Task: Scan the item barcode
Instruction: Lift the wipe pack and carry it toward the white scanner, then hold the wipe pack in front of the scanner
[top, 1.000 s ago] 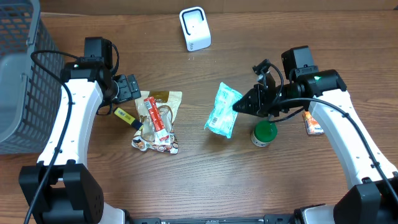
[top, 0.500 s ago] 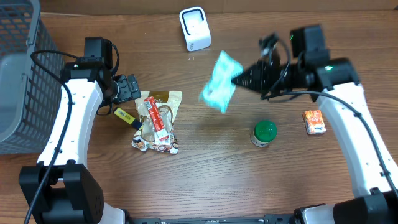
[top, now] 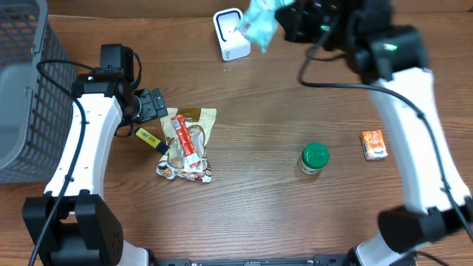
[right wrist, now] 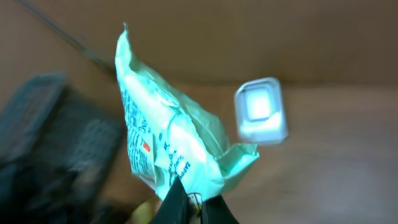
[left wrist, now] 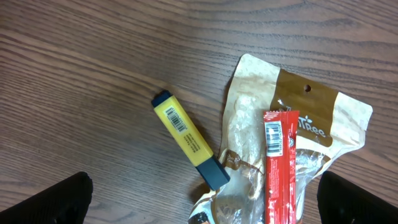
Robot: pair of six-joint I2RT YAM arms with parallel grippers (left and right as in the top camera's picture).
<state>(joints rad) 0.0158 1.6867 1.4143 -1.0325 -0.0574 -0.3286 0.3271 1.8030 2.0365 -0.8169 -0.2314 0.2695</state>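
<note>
Right arm stretched to top centre of overhead view; right gripper [top: 283,20] pinches teal packet [top: 259,22] just beside white scanner [top: 231,35]. Left gripper [top: 153,104] at frame left, fingers spread wide above yellow highlighter [left wrist: 189,140].

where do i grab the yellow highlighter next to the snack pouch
Mid-barrel of the yellow highlighter, from straight above, jaws across its narrow width. It lies flat and diagonal, its cap end right by the beige pouch, leaving the yellow stretch free.
</note>
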